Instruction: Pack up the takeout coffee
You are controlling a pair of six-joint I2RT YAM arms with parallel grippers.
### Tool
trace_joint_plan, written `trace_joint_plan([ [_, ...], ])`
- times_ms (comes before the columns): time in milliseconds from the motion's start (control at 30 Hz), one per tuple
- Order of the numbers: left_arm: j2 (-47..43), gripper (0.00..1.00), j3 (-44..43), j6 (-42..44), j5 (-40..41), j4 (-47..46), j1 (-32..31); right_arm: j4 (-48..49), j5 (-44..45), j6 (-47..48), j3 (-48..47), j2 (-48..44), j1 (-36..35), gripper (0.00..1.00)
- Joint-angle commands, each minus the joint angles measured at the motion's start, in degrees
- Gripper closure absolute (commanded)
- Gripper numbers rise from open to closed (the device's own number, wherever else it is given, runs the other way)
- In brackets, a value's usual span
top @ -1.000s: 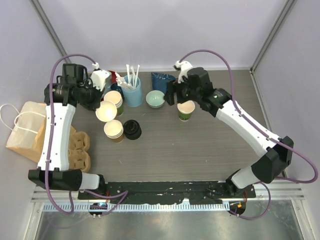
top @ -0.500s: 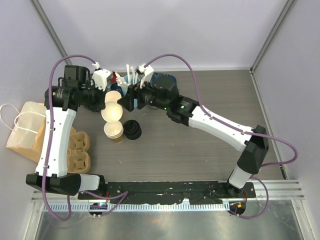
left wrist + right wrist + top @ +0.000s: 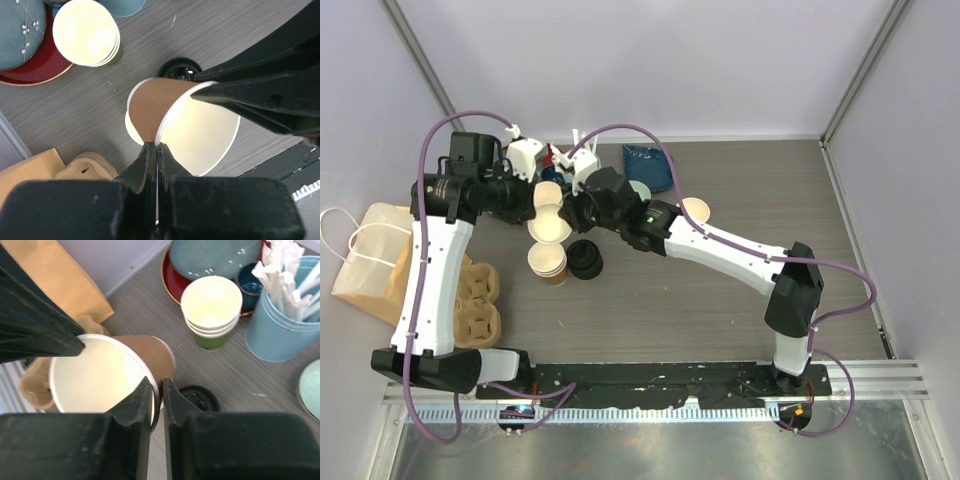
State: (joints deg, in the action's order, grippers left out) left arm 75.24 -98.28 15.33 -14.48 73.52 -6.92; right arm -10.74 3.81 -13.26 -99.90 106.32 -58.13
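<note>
The black lid stack (image 3: pixel 585 258) sits nearest, just in front of the brown cup (image 3: pixel 150 107), which hangs tilted, mouth upward. The left gripper (image 3: pixel 156 150) pinches one side of its rim and the right gripper (image 3: pixel 156 390) nips the opposite side. The green cup (image 3: pixel 693 210) stands farther back, rightward.

The left arm (image 3: pixel 432 262) stands tall and bends inward at the top. The left claw (image 3: pixel 156 146) is pinched tight on a cup (image 3: pixel 150 105) rim. The right arm (image 3: pixel 720 245) reaches far across to the left, and the right claw (image 3: pixel 157 384) nips the same rim.
</note>
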Motion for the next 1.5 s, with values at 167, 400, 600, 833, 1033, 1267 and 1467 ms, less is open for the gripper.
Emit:
trace_joint_plan([
  [167,-1.68,0.65,0.28,-0.39,-2.57,-1.88,-0.2,-4.28,10.15,6.22,-3.02,-1.9,0.03,0.99],
  [400,-5.01,0.09,0.98,-1.18,-0.29,-6.45,-0.2,-11.39,13.33,8.78,-2.24,-7.95,6.26,0.99],
  [600,-4.58,0.03,3.0,-1.36,0.07,-7.51,-0.2,-14.39,8.05,6.23,3.12,-17.27,23.83,0.99],
  [833,-4.49,0.03,6.34,-0.13,0.15,-8.3,-0.2,-18.26,7.18,5.08,13.65,-24.14,46.77,0.99],
  [1033,-3.88,0.03,7.75,0.4,-0.02,-8.56,-0.2,-15.45,-1.35,1.66,24.47,-22.74,60.49,0.99],
  [1267,-3.96,0.03,8.37,1.1,0.77,-8.3,-0.2,-16.06,-5.74,1.74,25.63,-14.4,61.29,0.99],
  [1467,-3.96,0.03,8.81,1.45,1.38,-8.39,-0.2,-19.75,-6.54,2.97,23.61,-9.38,61.29,0.99],
])
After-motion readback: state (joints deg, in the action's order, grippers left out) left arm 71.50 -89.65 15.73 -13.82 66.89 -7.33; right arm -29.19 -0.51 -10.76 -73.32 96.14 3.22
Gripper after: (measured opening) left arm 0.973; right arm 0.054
